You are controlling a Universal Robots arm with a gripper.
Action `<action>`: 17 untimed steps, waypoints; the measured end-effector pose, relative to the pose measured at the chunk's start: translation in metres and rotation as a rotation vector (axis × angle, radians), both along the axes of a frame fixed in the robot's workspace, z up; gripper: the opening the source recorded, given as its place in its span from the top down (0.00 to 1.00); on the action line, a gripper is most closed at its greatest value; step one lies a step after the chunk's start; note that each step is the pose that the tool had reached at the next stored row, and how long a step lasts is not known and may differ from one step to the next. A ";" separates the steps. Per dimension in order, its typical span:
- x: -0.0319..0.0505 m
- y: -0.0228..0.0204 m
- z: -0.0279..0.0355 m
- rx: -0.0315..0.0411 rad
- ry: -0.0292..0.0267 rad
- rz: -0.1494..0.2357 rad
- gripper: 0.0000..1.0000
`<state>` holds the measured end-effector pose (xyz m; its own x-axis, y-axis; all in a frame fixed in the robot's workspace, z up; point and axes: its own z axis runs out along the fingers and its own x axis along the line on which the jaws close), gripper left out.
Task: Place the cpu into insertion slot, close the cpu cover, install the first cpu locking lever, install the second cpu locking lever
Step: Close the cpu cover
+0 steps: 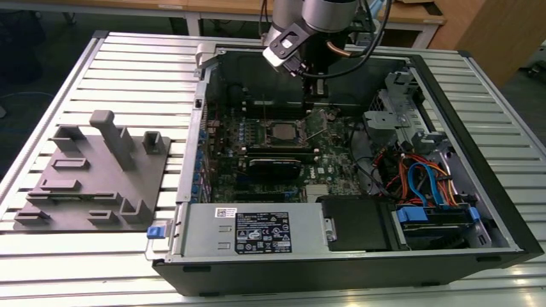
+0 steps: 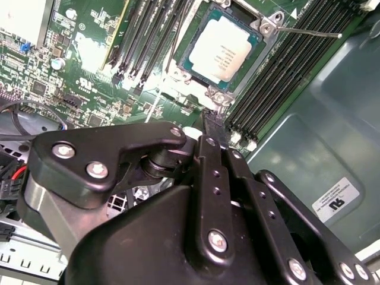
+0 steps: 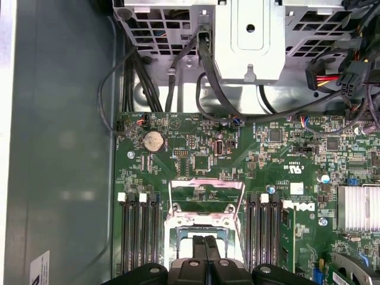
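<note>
my pincer (image 3: 205, 248) is pressed together, nothing between the tips, low over the motherboard (image 3: 196, 160). just beyond them the cpu (image 2: 221, 48) lies flat in the insertion slot (image 2: 189, 59). past it the cpu cover (image 3: 206, 186) stands tilted up, with a thin lever (image 2: 309, 32) jutting out beside the slot

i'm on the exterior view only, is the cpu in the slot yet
Observer: Yes. In the second wrist view the cpu lies flat in the slot, with its silver top showing.
Operator: ok and is the cover down over it
Observer: No. In the first wrist view the cover stands tilted up off the slot, and the board shows through its window.
</note>
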<state>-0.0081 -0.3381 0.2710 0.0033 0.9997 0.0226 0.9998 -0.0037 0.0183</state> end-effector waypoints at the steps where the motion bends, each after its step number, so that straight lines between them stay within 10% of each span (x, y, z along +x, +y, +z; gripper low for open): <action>1: 0.0000 0.0000 0.0000 -0.0003 0.0001 0.000 0.90; 17: 0.0046 0.0000 0.0000 -0.0004 0.0001 0.000 0.90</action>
<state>-0.0035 -0.3381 0.2711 0.0033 0.9997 0.0222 0.9998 -0.0037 0.0183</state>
